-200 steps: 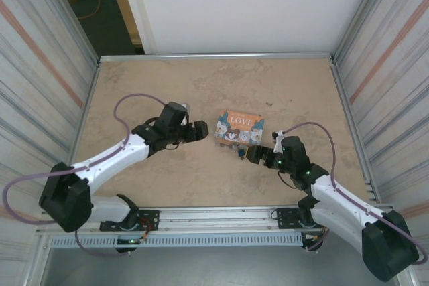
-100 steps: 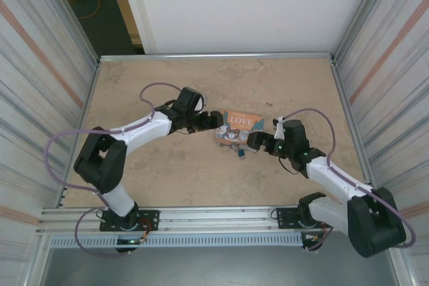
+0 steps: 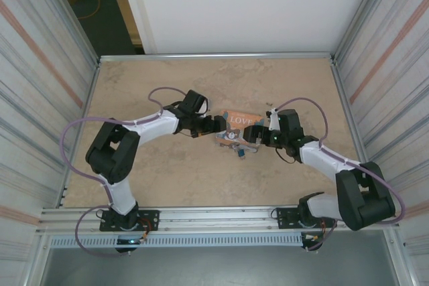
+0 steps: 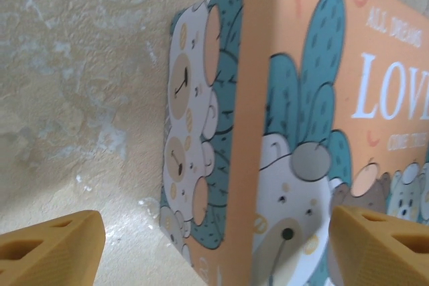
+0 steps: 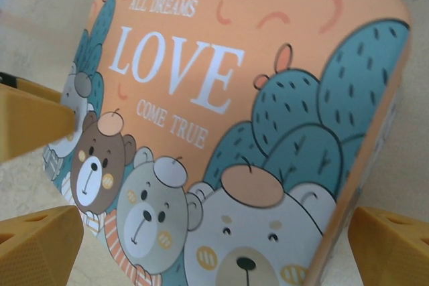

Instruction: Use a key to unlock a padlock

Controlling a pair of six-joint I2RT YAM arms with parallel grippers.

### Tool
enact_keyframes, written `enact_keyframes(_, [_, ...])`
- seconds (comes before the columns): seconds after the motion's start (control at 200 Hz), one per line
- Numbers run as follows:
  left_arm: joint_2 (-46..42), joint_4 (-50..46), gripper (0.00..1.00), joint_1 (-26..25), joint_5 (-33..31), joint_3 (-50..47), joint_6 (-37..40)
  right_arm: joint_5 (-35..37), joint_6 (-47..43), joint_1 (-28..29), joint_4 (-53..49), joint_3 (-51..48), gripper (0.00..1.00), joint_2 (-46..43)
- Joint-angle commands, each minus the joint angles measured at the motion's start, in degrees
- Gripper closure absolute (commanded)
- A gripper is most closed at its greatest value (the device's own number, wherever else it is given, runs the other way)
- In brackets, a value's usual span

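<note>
Top external: left gripper point(image 3: 216, 125) and right gripper point(image 3: 250, 137) are spread wide at the box point(image 3: 240, 120); shoved toward the table's near edge, it could be driven into the padlock point(image 3: 240, 152).

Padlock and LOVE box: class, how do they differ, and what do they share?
The LOVE box is far bigger than the padlock. The box is mainly orange with cartoon bears; the padlock looks blue. The box lies between the left gripper and right gripper; the padlock lies outside them. Both rest on the table.
</note>
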Motion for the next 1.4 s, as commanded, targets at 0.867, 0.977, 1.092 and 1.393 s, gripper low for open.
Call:
enact_keyframes(0.867, [-16.1, -1.2, 0.13, -1.6, -5.3, -17.9, -7.2, -6.5, -10.9, 7.4, 1.6, 18.8, 0.05, 18.4])
enact_keyframes(0.977, [-18.6, -2.1, 0.12, -1.4, -5.7, -17.9, -6.9, -4.1, -11.5, 6.6, 0.7, 18.6, 0.04, 16.8])
enact_keyframes(1.092, [-22.1, -2.6, 0.12, -1.0, -5.7, -17.8, -6.7, -3.4, -11.8, 4.9, -0.5, 16.9, 0.03, 13.4])
enact_keyframes(1.393, [-28.9, -2.7, 0.18, -0.6, -4.5, -15.7, -4.9, -4.7, -9.6, 3.1, -0.6, 2.8, 0.02, -1.4])
